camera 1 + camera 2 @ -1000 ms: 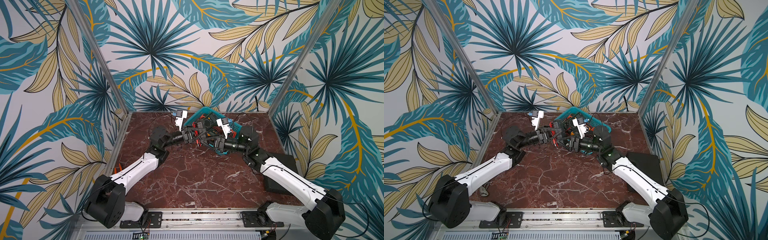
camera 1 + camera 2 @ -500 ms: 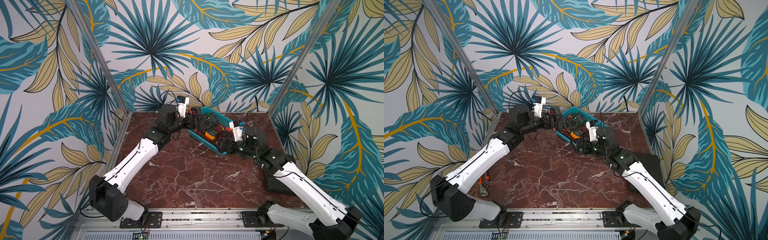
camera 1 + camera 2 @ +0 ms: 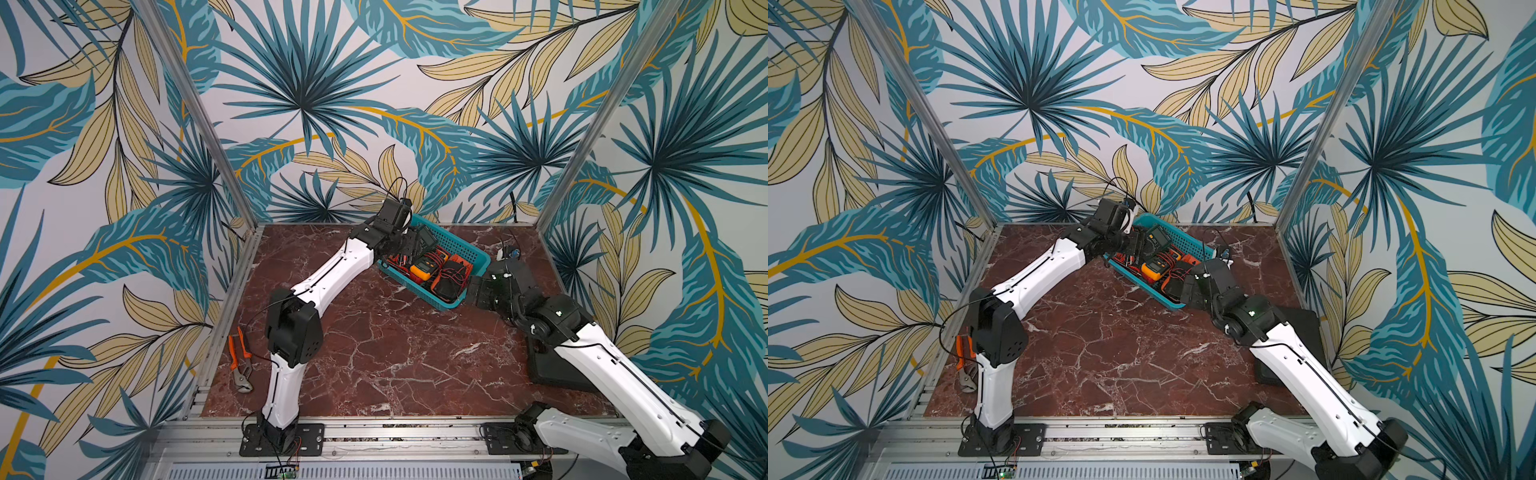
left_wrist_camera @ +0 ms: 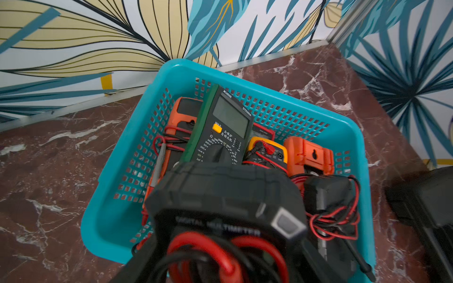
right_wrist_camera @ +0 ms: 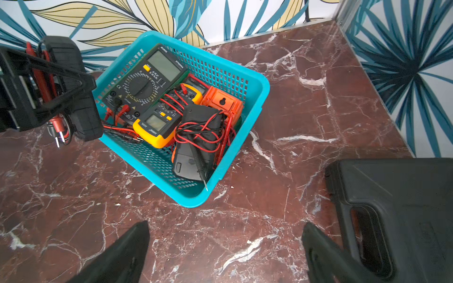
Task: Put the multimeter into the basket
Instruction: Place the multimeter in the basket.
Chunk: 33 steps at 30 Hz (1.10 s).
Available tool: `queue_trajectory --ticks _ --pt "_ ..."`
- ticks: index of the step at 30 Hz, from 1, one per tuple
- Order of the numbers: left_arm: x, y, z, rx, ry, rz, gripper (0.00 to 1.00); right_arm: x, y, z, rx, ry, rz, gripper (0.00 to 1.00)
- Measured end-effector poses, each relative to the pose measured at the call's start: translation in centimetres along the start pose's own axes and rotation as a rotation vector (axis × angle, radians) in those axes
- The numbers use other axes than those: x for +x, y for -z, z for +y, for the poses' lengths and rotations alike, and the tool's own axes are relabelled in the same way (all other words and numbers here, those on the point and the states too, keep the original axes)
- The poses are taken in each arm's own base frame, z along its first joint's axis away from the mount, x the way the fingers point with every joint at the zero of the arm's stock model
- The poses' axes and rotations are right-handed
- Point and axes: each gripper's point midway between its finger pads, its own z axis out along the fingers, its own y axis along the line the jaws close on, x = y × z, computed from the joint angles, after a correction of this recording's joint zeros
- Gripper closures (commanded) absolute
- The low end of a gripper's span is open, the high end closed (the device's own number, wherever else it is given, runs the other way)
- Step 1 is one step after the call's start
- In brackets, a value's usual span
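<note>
1. The basket (image 5: 191,198) sits askew at the back of the table (image 3: 374,353), close to the wall.
2. It is crowded: a green meter (image 4: 220,127) leans against the far mesh, with a yellow meter (image 5: 157,127), an orange meter (image 5: 223,100) and a black meter (image 5: 198,137) wound in red and black leads beside it.
3. A probe from those leads pokes out at the basket's near corner.
4. A black case (image 5: 392,196) lies on the table by the right arm, and orange-handled pliers (image 3: 239,361) lie at the table's left edge, well away from the basket.
5. The multimeter (image 4: 225,196) is black, with its leads bundled against it. It hangs at the basket's end nearest the left arm, above the rim (partly over the meters inside, partly over the edge) and not lying in the basket.
6. The left gripper (image 3: 409,246) pinches the multimeter. Its arm reaches to the back wall with the elbow raised and the wrist tipped down.
7. The right gripper (image 5: 225,227) is spread wide and holds nothing. Its arm stretches low, and the fingers point at the basket's near end, with bare table between them and it.
</note>
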Motion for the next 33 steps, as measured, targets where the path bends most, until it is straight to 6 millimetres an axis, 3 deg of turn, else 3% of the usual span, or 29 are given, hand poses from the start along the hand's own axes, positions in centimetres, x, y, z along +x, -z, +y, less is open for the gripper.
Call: queue_trajectory --ticks 8,13,18,25,29,33 --pt "-1.5 -1.6 -1.8 0.013 -0.054 -0.01 0.61 -0.2 0.0 -0.6 0.033 0.003 -0.013 0.01" --pt "-0.8 -3.4 -3.7 0.047 -0.08 0.013 0.59 0.1 -0.6 -0.6 0.053 0.015 -0.002 0.0" --pt "1.4 -5.6 -4.4 0.06 -0.097 0.083 0.58 0.2 -0.9 -0.6 0.06 0.016 0.003 0.01" --pt "1.7 -5.8 -4.2 0.046 -0.113 0.105 0.4 0.0 -0.9 -0.8 0.073 0.01 -0.006 0.01" --pt "1.8 -6.2 -4.3 0.048 -0.125 0.107 0.21 -0.1 -0.8 -0.9 0.079 0.007 -0.011 0.01" --pt "2.8 -7.2 -4.4 0.049 -0.135 0.127 0.13 -0.2 -0.7 -1.0 0.082 0.005 -0.018 0.0"
